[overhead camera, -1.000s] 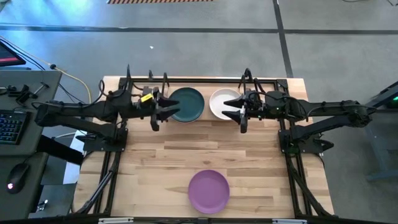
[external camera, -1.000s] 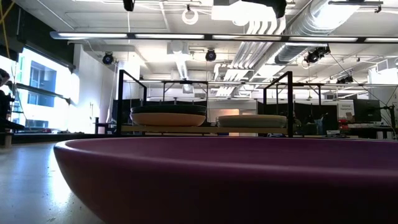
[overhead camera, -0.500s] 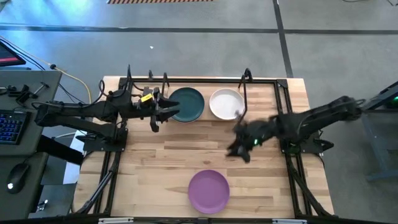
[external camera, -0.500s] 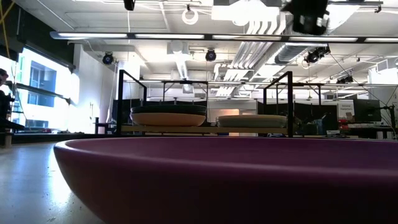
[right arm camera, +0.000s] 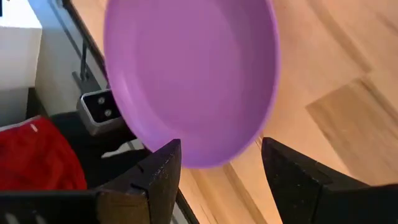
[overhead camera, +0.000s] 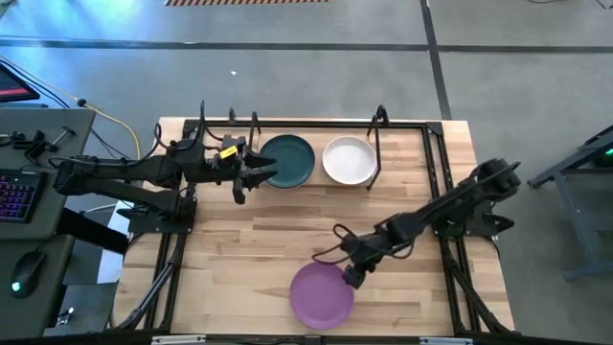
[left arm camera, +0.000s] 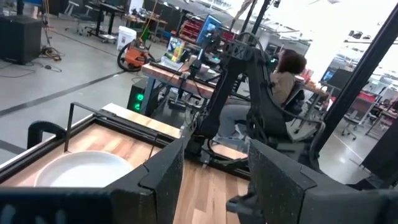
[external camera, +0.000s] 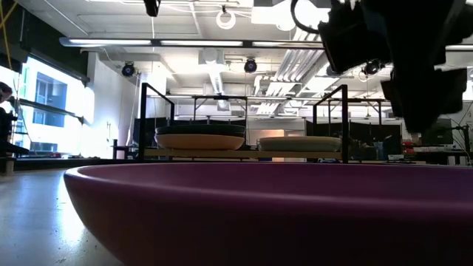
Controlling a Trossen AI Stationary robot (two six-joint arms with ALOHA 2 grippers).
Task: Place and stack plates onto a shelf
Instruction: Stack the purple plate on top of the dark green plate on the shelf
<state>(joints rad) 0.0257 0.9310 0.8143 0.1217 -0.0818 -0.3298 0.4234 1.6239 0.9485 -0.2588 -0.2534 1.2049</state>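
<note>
Wooden tabletop (overhead camera: 239,240), round matte purple plate (overhead camera: 322,295)

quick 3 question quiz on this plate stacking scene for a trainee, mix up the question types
1. True or false: the purple plate already sits on the shelf.
2. Which arm's tool is at the purple plate's rim? A) left B) right C) neither
3. Fill in: on the shelf, the plate on top of the stack beside the white plate is dark ____.

Key:
1. False. It lies on the table, near the front edge.
2. B. The right tool is open at the rim; the left tool is open beside the dark teal plate.
3. teal
</note>
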